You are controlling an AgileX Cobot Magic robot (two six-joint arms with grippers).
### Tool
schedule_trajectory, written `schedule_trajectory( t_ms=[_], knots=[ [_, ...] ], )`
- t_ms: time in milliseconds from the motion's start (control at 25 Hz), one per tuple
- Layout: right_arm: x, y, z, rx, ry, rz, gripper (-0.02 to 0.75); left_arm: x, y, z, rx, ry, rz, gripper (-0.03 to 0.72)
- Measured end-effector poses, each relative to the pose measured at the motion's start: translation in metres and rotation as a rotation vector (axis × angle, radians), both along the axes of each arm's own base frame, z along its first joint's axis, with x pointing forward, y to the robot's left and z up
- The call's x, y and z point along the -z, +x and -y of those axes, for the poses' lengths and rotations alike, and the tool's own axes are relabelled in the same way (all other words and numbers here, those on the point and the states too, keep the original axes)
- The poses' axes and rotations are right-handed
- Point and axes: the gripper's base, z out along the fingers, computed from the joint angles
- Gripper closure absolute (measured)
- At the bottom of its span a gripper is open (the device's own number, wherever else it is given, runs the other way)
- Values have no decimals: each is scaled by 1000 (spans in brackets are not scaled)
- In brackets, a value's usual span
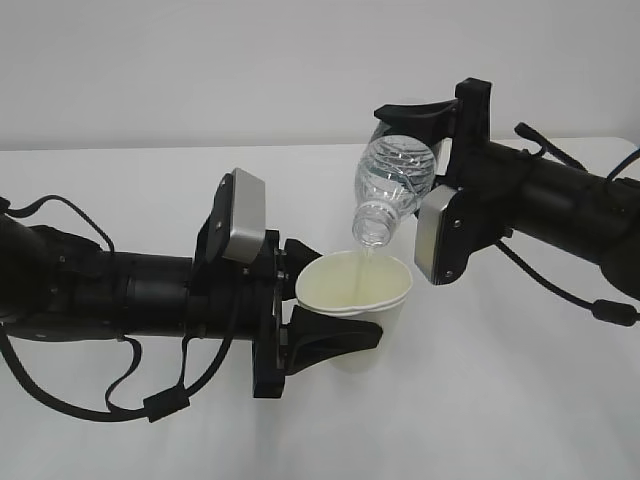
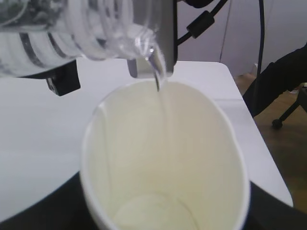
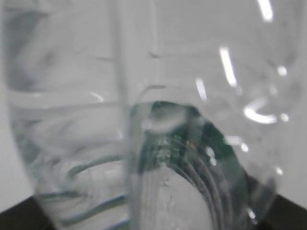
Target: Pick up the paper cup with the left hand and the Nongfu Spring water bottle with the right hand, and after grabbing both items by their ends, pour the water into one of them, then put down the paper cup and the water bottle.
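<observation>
While tilted, bottle mouth (image 1: 371,232) above cup rim (image 1: 355,305).

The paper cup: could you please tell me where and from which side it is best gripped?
Grip the paper cup across its wall just below the rim, from the side away from the bottle, as the left gripper does. Its mouth must stay clear for the water, and the thin rim would probably deform under pressure.
</observation>
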Motion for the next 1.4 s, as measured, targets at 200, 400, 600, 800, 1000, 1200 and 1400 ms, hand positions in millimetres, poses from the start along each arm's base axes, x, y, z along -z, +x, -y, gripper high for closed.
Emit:
schedule_trajectory(
  t_ms=[200, 400, 600, 800, 1000, 1200, 1400],
  knots=[
    [0, 0, 0, 3, 1, 1, 255, 0, 0, 0, 0, 0, 0, 258],
    [0, 0, 0, 3, 1, 1, 255, 0, 0, 0, 0, 0, 0, 257],
    [0, 0, 0, 3, 1, 1, 255, 0, 0, 0, 0, 0, 0, 258],
    [0, 0, 0, 3, 1, 1, 255, 0, 0, 0, 2, 1, 0, 258],
    [-1, 0, 0, 1, 5, 5, 255, 0, 0, 0, 2, 1, 0, 258],
    [-1, 0, 0, 1, 5, 5, 255, 0, 0, 0, 2, 1, 0, 258],
    [-1, 0, 0, 1, 5, 5, 255, 0, 0, 0, 3, 1, 1, 258]
  ],
)
